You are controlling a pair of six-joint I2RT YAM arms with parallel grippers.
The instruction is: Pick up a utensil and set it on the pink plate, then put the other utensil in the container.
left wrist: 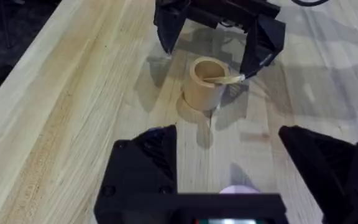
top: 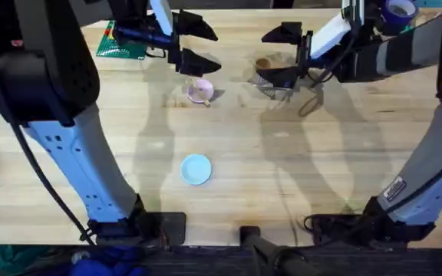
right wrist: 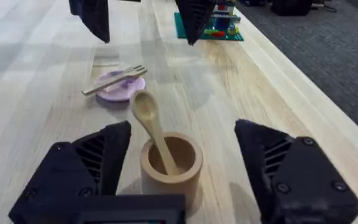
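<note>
A: Fork (right wrist: 114,79) is lying across the pink plate (right wrist: 122,92), with the tines past the rim. In the overhead view the plate (top: 199,92) is at about 11 o'clock from the table's middle.

B: And the spoon (right wrist: 153,130)?

A: Spoon stands in the cup (right wrist: 170,167), handle down inside, leaning on the rim, the oval bowl up in the air. From above, the cup (top: 265,64) is at about 1 o'clock from the middle.

B: How is the right gripper (top: 284,54)?

A: Its two fingers are wide apart and they hold nothing. In its wrist view the cup sits between the fingers (right wrist: 82,163), but they do not touch it.

B: The left gripper (top: 196,42)?

A: Also spread wide and empty. It hangs above the table near the pink plate, at 12 o'clock from it in the overhead view. Its wrist camera looks across to the cup (left wrist: 204,82), with the right gripper (left wrist: 213,53) open around it.

B: Anything else on the table?

A: A blue plate (top: 196,169) lies near the middle, well apart from the pink one.
</note>
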